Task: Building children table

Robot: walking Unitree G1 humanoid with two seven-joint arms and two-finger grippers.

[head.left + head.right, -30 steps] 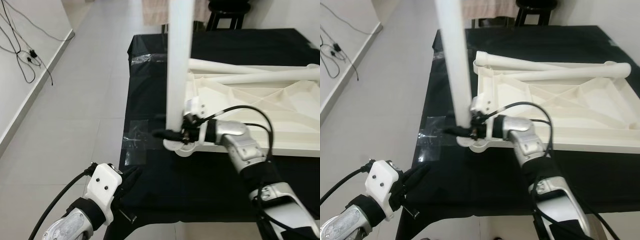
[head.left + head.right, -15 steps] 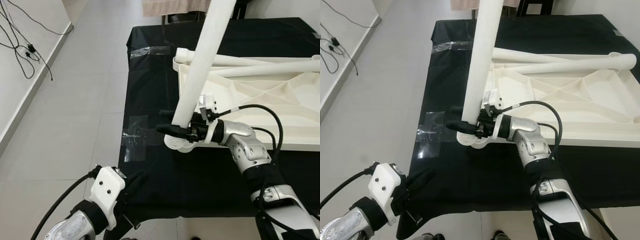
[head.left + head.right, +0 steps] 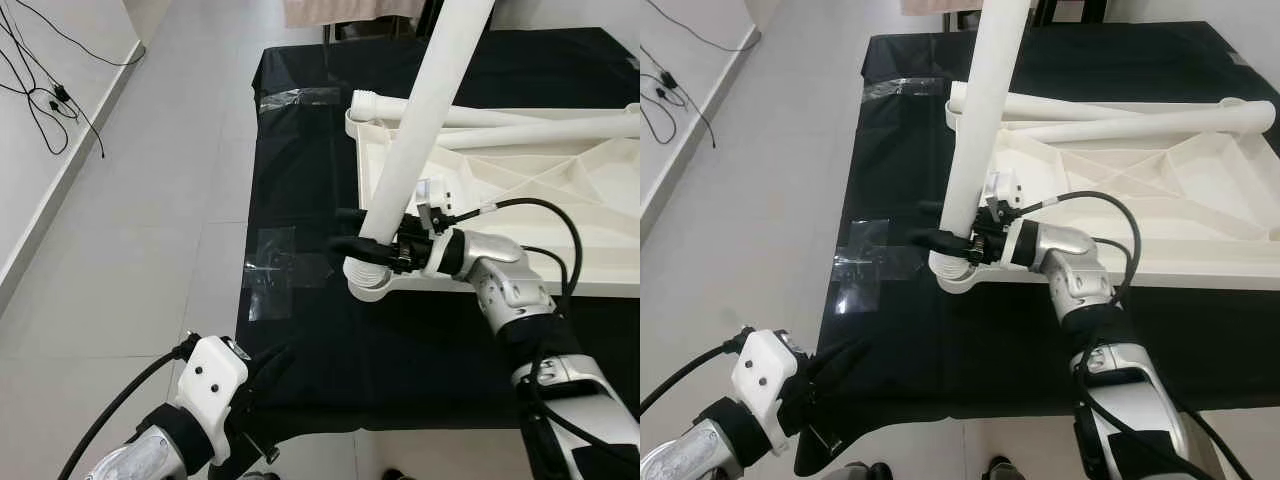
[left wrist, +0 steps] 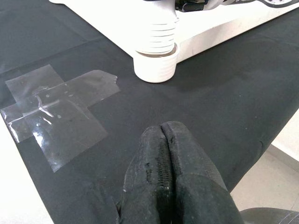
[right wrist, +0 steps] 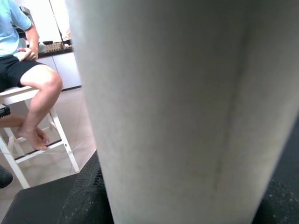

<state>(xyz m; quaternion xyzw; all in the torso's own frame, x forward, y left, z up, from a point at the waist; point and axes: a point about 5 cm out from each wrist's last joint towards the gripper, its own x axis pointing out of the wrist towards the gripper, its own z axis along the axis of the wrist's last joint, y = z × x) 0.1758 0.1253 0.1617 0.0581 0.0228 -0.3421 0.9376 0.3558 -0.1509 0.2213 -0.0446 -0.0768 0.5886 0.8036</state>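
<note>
leg (image 3: 420, 120) tilted up-right, right gripper (image 3: 352, 238) clamping base

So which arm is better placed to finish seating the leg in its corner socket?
The right. Its gripper already clamps the table leg just above the corner socket. The left gripper hangs shut over the black cloth, apart from the tabletop.

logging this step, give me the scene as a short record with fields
work surface: black cloth with clear tape patches
table top: white, upside down, ribs showing
leg in hand: white leg, tilted, threaded end at the corner socket
spare legs: two lying across the top
right end effector: shut on the leg near its base
left end effector: shut, idle above the cloth
</note>
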